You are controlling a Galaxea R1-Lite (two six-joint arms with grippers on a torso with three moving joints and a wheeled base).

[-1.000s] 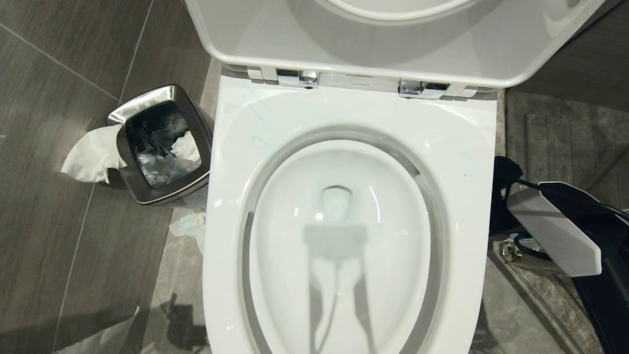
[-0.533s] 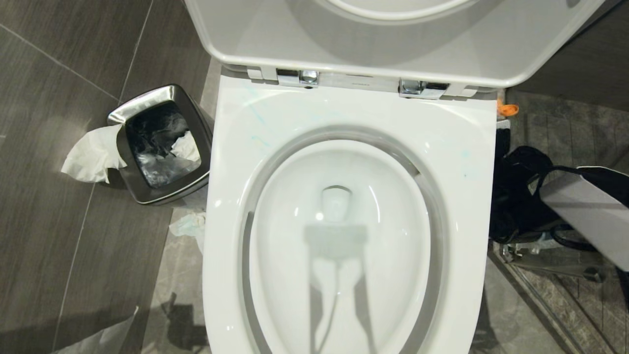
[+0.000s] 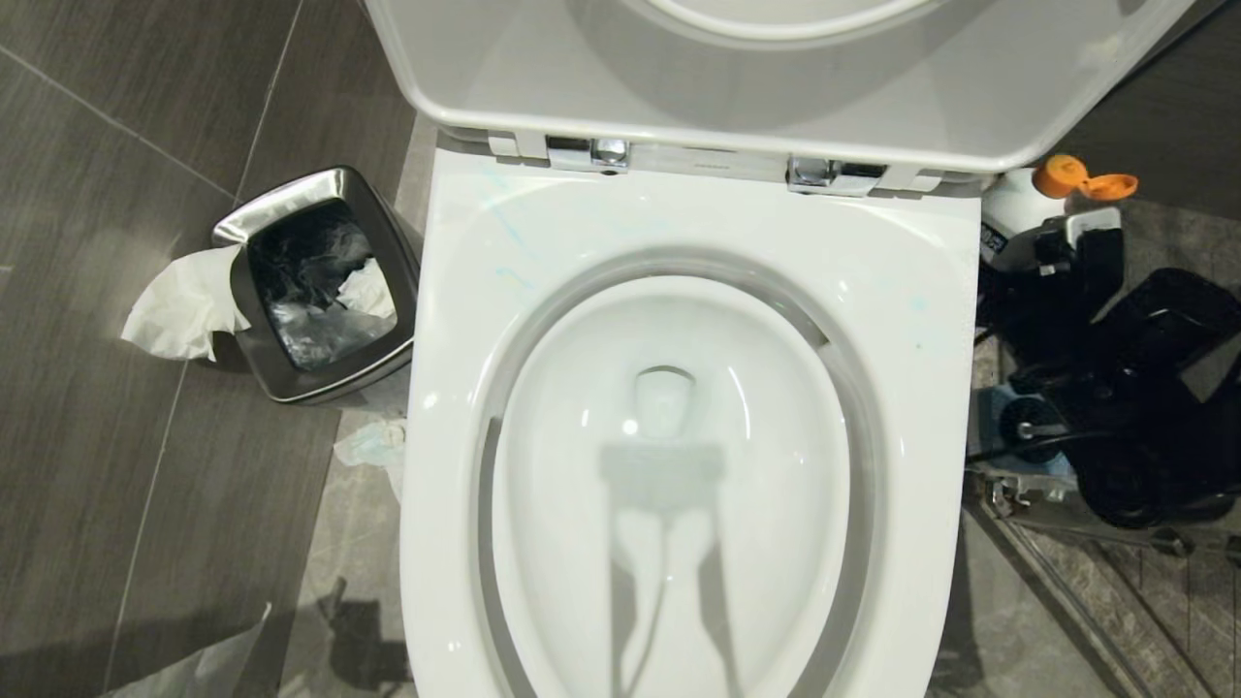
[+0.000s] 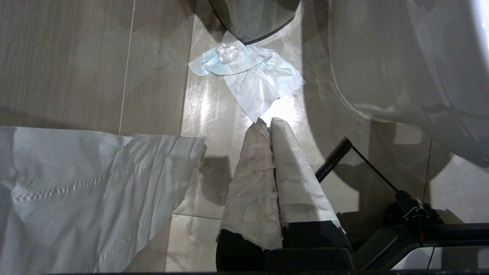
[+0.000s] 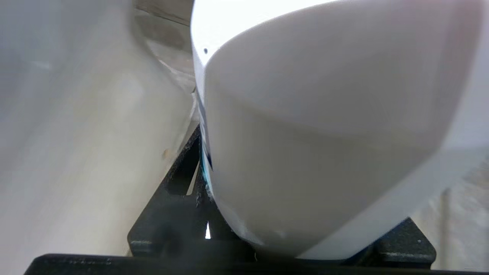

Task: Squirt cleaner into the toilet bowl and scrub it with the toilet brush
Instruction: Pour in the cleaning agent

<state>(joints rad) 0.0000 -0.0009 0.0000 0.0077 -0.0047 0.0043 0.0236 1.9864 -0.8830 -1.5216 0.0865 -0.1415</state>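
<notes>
The white toilet bowl [image 3: 669, 456] fills the head view, lid and seat raised, water in the basin. At its far right corner my right gripper [image 3: 1057, 254] is shut on a white cleaner bottle [image 3: 1013, 202] whose orange cap [image 3: 1062, 174] is flipped open. The bottle [image 5: 324, 114] fills the right wrist view beside the toilet's outer wall. My left gripper [image 4: 268, 121] is shut and empty, its taped fingers pointing at the floor left of the toilet. I cannot make out the toilet brush; my right arm covers that spot.
A steel bin [image 3: 315, 281] with tissue hanging over its edge stands left of the toilet. Crumpled tissues [image 4: 248, 72] and a large paper sheet [image 4: 88, 187] lie on the floor. A blue holder [image 3: 989, 427] shows partly under my right arm.
My right arm has swung up and farther back along the toilet's right side, bringing the bottle with its orange cap into view near the lid hinge. Nothing else moved.
</notes>
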